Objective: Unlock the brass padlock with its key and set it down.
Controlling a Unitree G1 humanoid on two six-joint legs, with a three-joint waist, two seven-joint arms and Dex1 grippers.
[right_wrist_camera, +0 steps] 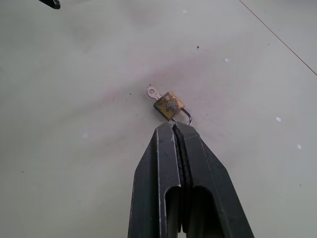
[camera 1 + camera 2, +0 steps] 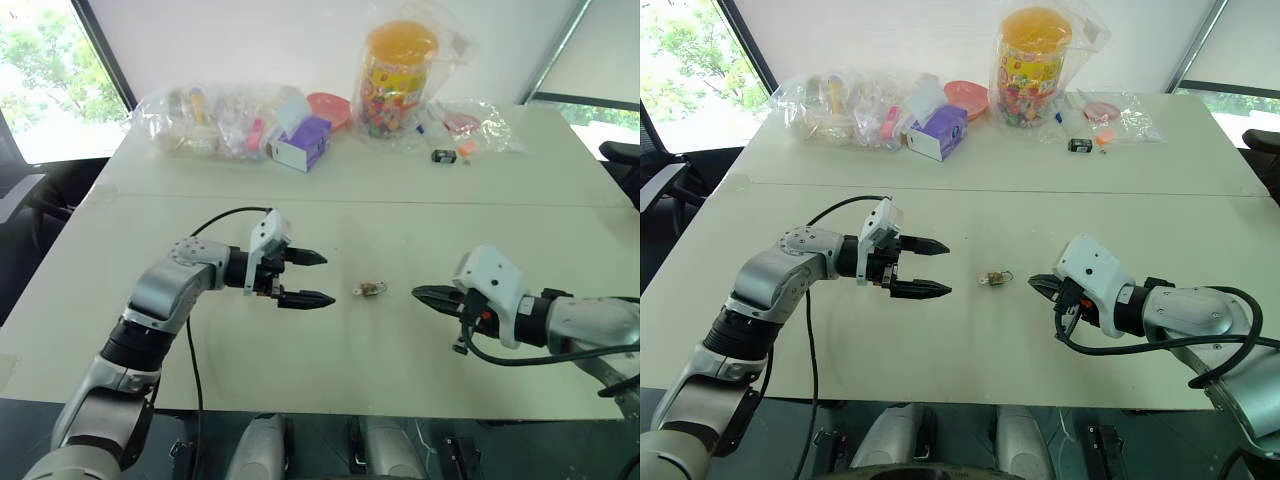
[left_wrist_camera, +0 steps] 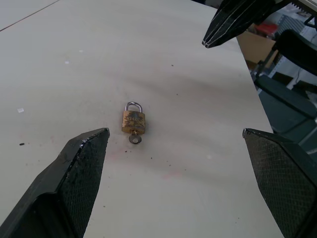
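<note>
Brass padlock (image 3: 133, 121) lying flat on the bare white tabletop (image 2: 330, 350), midway between the two arms, touched by neither. Key (image 3: 134, 139) seated in the bottom of the body, silvery shackle (image 3: 133, 105) arched over the top and, by the look of the left wrist view, apparently closed, though too small to swear to. Left claw (image 2: 312, 277) hovering just beside the lock, fingers spread wide and holding nothing. Right claw (image 2: 420, 294) on the other side, fingers pressed tight together, tips aimed at the lock and gripping nothing. Plenty of room for trouble here. Tiny lock, smaller than a finger, flat on a smooth surface: a closing pinch likely to squirt it sideways or spin it rather than lift it. Closed right tips coming in low: a probable nudge that skates the lock away, or knocks the key out of its slot. Key head barely bigger than a fingertip edge: easy to miss, easy to twist the whole body instead of the key unless the other claw pins the brass firmly. Two claws converging on one small spot: risk of fingertips clashing. Bagged clutter (image 2: 210, 120) and candy jar (image 2: 398, 75) well apart at the far edge, no threat.
</note>
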